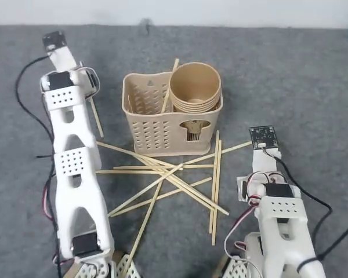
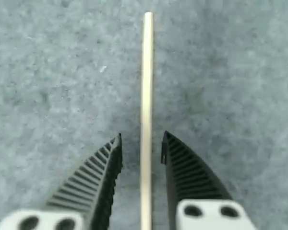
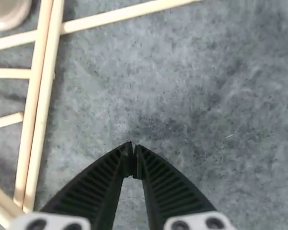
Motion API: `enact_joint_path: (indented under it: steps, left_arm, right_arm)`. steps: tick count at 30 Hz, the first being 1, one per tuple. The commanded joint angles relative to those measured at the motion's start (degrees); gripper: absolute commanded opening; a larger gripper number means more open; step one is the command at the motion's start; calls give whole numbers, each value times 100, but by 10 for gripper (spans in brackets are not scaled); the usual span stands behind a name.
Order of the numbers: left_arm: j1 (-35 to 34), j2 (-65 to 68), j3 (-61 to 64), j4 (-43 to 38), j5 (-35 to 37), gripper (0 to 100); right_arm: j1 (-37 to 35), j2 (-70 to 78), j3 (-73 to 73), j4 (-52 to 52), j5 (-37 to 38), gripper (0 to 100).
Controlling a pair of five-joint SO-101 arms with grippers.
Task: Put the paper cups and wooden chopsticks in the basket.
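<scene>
From above, task judged about half done: stack of paper cups [image 1: 195,87] already standing inside the basket [image 1: 162,136], with one upright chopstick [image 1: 168,92] leaning beside them in there. Left to do: many loose chopsticks [image 1: 162,179] lying crossed on the counter [image 1: 290,75] in front of the basket, plus a single chopstick [image 1: 95,116] lying apart, just beside the left arm [image 1: 75,168]. From the left wrist, left pincer [image 2: 142,135] partly open and holding nothing yet, one jaw on each side of what seems to be the single chopstick [image 2: 147,72]; narrow gap on both sides, stick running straight between the jaws and out past the tips. Probably only a closing needed for the grasp. From the right wrist, right pincer [image 3: 133,144] closed tip to tip and empty, hovering over bare counter; nearest of the loose chopsticks [image 3: 38,96], a pair side by side, off to one side, near but not touching
</scene>
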Motion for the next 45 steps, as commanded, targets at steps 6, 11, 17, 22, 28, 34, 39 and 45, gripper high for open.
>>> enact_joint_path:
  steps: [6,11,17,22,28,34,39,45]
  left_arm:
    - [18,9,497,-721,53,133]
    - [18,26,497,-703,26,22]
    - [-53,-26,259,-457,26,12]
    - [123,-237,-347,580,62,12]
    - [519,-1301,-338,1785,70,12]
    - [484,-2075,-163,1820,290,11]
    - [466,-3051,1156,1811,299,11]
    - [519,-4615,3231,1767,308,11]
  right_arm:
    - [31,-171,-53,-57,105,8]
    - [31,-171,-53,-92,105,8]
    - [31,-171,-70,-101,105,8]
    - [31,-171,-70,-101,105,8]
    - [31,-171,-70,-101,105,8]
    - [40,-171,-62,-110,105,8]
    - [40,-171,-70,-110,105,8]
    - [40,-171,-62,-110,105,8]
